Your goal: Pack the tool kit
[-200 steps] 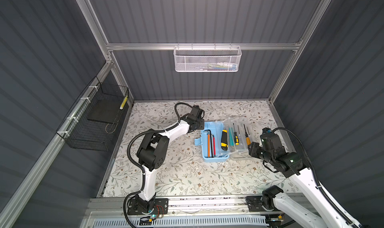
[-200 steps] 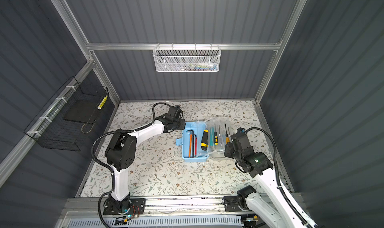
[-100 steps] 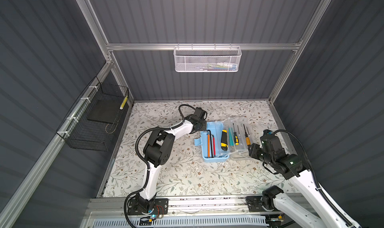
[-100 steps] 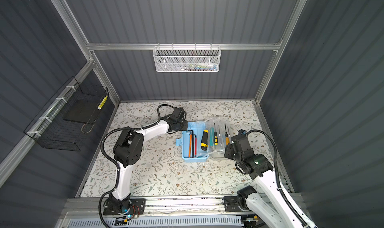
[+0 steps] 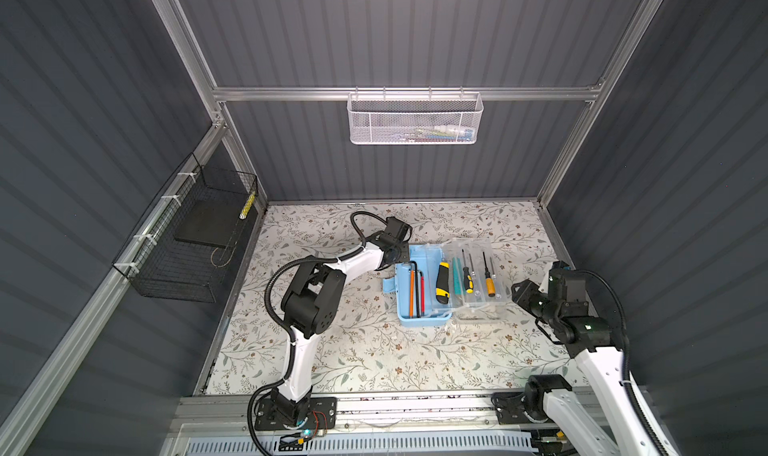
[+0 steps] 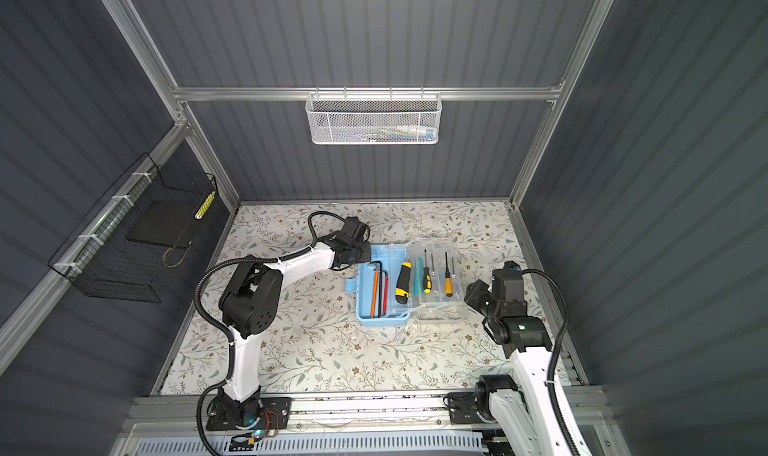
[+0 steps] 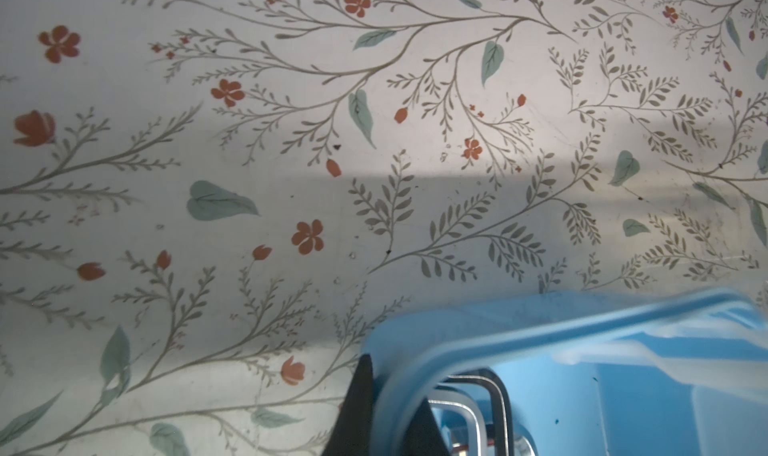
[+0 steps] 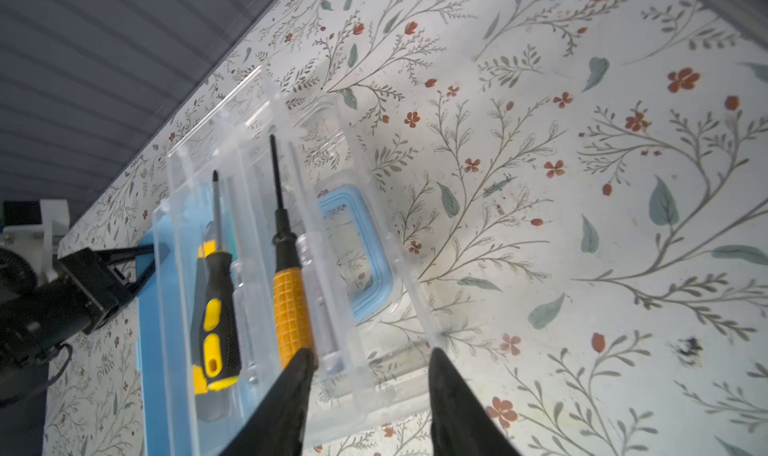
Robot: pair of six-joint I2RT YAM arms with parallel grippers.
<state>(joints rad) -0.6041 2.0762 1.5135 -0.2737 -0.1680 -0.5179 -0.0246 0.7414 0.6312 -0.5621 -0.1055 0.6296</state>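
In both top views the floral table (image 5: pixel 332 350) carries the light-blue box (image 5: pixel 402 308) right of centre, with bare surface below and to the left. The long axis of the box and its screwdrivers (image 5: pixel 468 275) run top to bottom, tips upward. The left gripper (image 5: pixel 401 256) clamps the box's upper-left rim, and the right gripper (image 8: pixel 370 354) stands part-open and empty beside the clear tray (image 5: pixel 473 245).

No legible text, label, brand, number or sign anywhere: none on box (image 5: pixel 422 321), screwdrivers (image 8: pixel 216 308), knife (image 5: pixel 443 283), white basket (image 5: pixel 413 119) or black basket (image 5: pixel 187 242). Too small or blurred.
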